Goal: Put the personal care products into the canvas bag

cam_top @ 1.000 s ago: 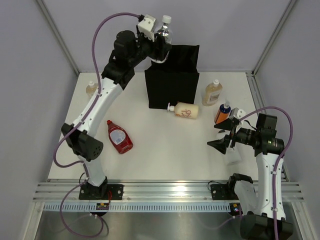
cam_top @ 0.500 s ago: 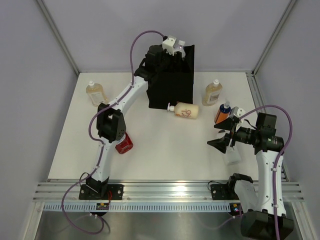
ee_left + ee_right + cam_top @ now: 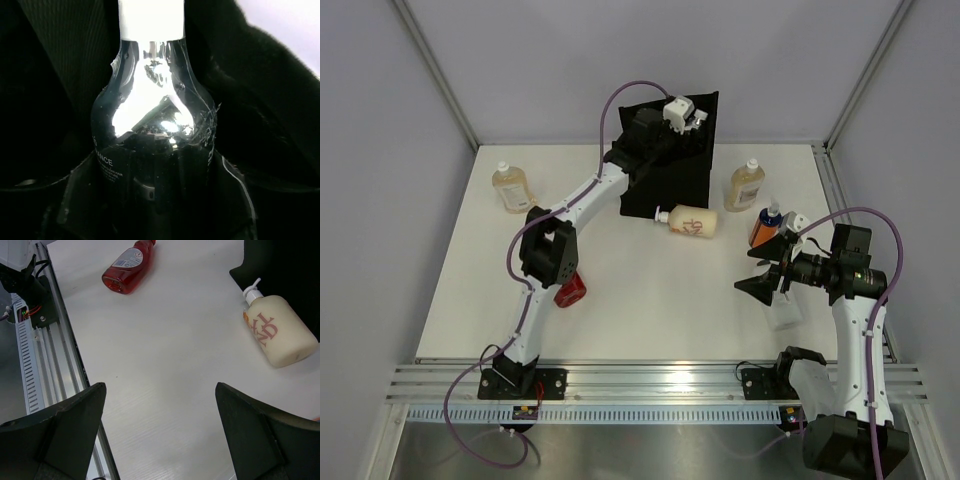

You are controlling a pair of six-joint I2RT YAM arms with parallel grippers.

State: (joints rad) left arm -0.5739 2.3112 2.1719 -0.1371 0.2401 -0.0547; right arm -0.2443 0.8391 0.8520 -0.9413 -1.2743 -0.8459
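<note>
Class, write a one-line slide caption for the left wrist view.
The left hand grips the shiny silver bottle, white cap up, with the canvas bag dark around it.

"ANCE" on shiny silver bottle (image 3: 152,145) (start cut off), cream pump (image 3: 280,332) lettering unreadable

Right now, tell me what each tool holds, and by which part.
Left tool grips the silver bottle by its lower body, inside the black bag. Right tool: open, empty.
</note>
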